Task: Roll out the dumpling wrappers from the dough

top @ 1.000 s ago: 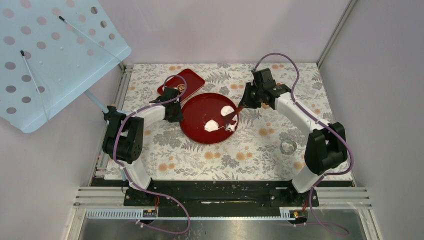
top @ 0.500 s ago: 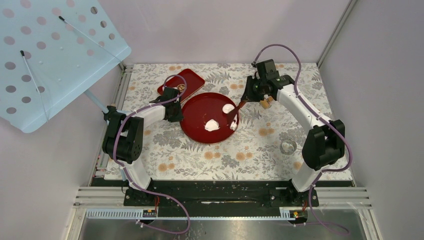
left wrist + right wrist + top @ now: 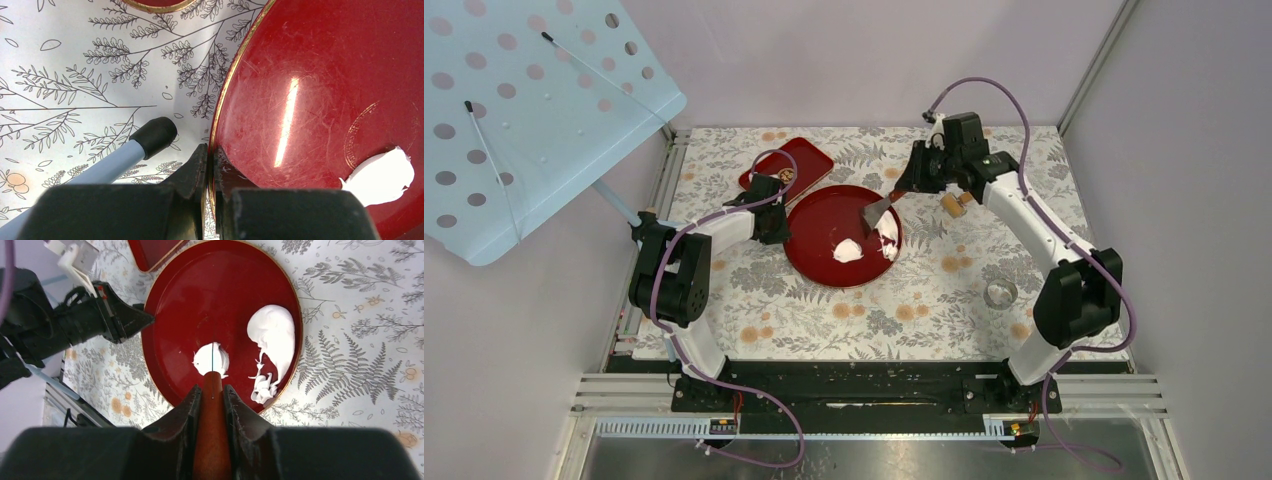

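A round red plate (image 3: pixel 824 215) holds a small roundish white dumpling wrapper (image 3: pixel 848 250), also in the right wrist view (image 3: pixel 211 359). A larger irregular leftover dough sheet (image 3: pixel 886 232) lies by the plate's right rim (image 3: pixel 272 340). My right gripper (image 3: pixel 906 185) is shut on the red-brown wooden handle (image 3: pixel 212 410) of a flat-bladed tool (image 3: pixel 874 210), held above the plate and pointing at the wrapper. My left gripper (image 3: pixel 776 228) is shut on the plate's left rim (image 3: pixel 220 125). A white dough piece (image 3: pixel 380 175) shows in the left wrist view.
A small red rectangular tray (image 3: pixel 786 168) lies behind the plate. A metal ring (image 3: pixel 1000 293) sits at the right. Two small wooden pieces (image 3: pixel 954 203) lie beside the right arm. A pale blue perforated panel (image 3: pixel 524 110) overhangs the left; its capped leg (image 3: pixel 152 135) rests by the left gripper.
The right gripper has risen and moved back with the tool, whose blade has lifted off the dough by the plate's right rim. The left gripper and plate have not moved.
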`<control>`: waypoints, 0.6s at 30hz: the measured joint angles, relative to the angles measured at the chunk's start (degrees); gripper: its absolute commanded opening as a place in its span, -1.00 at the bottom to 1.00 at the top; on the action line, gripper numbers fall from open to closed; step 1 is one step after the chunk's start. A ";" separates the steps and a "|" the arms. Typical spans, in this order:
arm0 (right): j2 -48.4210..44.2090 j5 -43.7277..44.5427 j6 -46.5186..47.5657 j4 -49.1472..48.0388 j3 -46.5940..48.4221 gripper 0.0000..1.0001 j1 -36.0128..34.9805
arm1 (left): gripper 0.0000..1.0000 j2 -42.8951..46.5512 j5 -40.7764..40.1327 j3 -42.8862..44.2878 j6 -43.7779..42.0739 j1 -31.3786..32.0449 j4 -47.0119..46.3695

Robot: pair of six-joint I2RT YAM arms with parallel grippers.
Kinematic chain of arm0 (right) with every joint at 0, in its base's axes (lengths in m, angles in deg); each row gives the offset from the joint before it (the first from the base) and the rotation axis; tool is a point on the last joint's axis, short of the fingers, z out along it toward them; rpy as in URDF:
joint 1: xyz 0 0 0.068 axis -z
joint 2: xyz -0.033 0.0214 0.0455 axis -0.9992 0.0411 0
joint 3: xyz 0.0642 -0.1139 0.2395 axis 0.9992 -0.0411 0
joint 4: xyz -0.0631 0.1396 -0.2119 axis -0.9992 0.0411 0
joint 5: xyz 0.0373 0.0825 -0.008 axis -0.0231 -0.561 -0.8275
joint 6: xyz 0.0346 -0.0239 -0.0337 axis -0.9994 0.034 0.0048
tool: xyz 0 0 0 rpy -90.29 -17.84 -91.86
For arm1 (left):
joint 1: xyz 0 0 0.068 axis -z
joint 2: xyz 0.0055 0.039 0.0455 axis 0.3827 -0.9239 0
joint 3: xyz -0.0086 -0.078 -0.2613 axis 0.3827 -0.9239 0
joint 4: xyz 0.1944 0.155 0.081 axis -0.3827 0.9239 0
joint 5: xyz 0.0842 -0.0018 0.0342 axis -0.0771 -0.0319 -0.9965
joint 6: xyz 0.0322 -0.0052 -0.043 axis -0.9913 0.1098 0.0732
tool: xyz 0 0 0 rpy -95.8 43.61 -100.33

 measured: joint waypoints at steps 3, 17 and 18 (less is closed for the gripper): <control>0.04 -1.05 1.75 -3.28 -3.82 -1.00 -0.48 | -1.00 0.00 0.00 0.00 0.00 0.00 0.00; 6.27 -7.13 6.78 -6.45 -7.19 -1.00 1.68 | -1.00 0.00 -0.02 0.00 0.00 -0.02 0.09; 7.10 -7.80 6.82 -6.36 -6.62 -1.00 2.08 | -1.00 0.00 -0.02 0.00 -0.02 -0.02 0.09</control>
